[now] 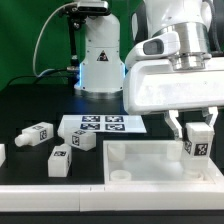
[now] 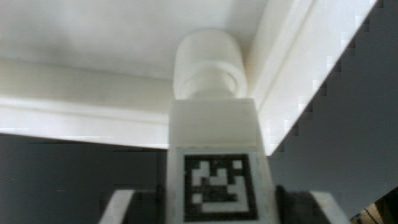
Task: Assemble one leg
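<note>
We see the gripper [image 1: 196, 131] closed on one leg [image 1: 197, 147], with a finger on each side of it. The leg stands upright and hangs over the big white panel [image 1: 140, 150], near its corner at the exterior view's right. In the wrist view the round end of the leg points at a corner of that panel, and we cannot tell if it touches. The leg looks small, light and hard. It is smooth plastic, so we think it could slip or twist if held loosely. The flat sides by the square tag [image 2: 215, 186] look like the best place to squeeze it, and the fingers sit there now. The other legs [image 1: 62, 159] lie on the black table [image 1: 30, 105] near the marker board [image 1: 100, 125], well apart from the gripper
</note>
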Controlling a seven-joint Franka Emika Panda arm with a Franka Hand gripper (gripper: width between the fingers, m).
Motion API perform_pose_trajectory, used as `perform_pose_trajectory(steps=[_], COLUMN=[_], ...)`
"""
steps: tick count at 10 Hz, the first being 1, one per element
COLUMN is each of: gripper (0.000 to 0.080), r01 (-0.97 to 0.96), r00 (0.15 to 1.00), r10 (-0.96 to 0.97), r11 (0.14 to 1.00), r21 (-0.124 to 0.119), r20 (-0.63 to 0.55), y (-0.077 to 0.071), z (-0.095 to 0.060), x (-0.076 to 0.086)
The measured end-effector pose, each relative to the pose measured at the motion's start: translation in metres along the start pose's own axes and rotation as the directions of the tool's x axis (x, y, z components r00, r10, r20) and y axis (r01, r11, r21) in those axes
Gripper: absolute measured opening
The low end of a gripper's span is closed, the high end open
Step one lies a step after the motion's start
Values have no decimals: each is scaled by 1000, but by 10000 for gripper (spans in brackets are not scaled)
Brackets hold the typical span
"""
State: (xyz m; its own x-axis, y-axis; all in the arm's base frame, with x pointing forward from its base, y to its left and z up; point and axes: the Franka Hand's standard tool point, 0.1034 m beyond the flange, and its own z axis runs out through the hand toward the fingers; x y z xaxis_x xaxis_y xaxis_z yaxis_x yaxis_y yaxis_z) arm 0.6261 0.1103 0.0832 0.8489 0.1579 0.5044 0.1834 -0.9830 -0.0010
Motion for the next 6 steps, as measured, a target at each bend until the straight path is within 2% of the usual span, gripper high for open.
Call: perform_pose_trajectory(steps=[2, 6], gripper=[284, 284], r01=[3, 8], r00=[1000, 999], r10=[-3, -9], r11=[1000, 1000], r21=[0, -12], r20=[-6, -52], y=[-2, 1], z=[7, 9], x=[-6, -4])
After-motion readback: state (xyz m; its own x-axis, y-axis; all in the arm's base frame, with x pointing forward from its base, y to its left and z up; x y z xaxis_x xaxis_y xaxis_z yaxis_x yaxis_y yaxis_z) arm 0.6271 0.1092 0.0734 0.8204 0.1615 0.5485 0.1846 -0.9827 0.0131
